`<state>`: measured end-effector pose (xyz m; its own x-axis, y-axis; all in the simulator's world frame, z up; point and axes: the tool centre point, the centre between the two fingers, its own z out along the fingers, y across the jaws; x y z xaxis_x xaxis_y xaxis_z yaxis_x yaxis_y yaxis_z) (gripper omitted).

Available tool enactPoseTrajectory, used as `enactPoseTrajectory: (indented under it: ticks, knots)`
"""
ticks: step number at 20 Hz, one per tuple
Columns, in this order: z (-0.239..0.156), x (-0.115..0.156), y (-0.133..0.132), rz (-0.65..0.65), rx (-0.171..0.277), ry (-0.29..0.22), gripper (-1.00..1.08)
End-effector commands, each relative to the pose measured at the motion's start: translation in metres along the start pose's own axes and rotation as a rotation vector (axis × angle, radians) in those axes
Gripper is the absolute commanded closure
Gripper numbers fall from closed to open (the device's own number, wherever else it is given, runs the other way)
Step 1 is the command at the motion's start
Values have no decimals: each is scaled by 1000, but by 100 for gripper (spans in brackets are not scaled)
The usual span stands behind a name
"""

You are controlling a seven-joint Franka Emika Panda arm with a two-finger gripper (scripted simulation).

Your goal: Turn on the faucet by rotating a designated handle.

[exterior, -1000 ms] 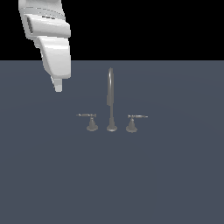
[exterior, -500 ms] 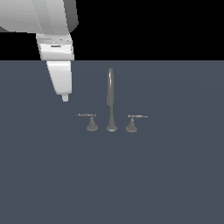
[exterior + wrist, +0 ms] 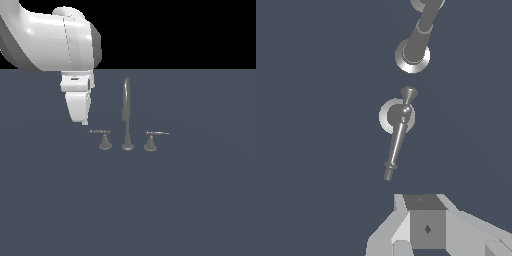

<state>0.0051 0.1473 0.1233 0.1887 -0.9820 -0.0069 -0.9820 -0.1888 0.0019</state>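
Hovering gripper near handle — no writing legible.

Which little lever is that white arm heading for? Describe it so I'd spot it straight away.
Find the tall spout in the middle of the grey surface. Two low handles flank it; the handle wanted is on the exterior view's left, just below the pincer. Its rod points away from the spout toward the arm.

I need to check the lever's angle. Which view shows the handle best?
The wrist view: the handle is seen from above, rod and base clear. In the exterior view it is small, side-on, near the claw.
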Motion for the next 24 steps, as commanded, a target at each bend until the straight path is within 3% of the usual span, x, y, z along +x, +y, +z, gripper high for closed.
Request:
enactPoseTrajectory:
  ticks: [1, 12, 24]
  knots:
    - [14, 7, -12, 55, 1, 4, 108]
    - [54, 31, -47, 224, 3, 8, 108]
    - [58, 35, -52, 247, 3, 7, 108]
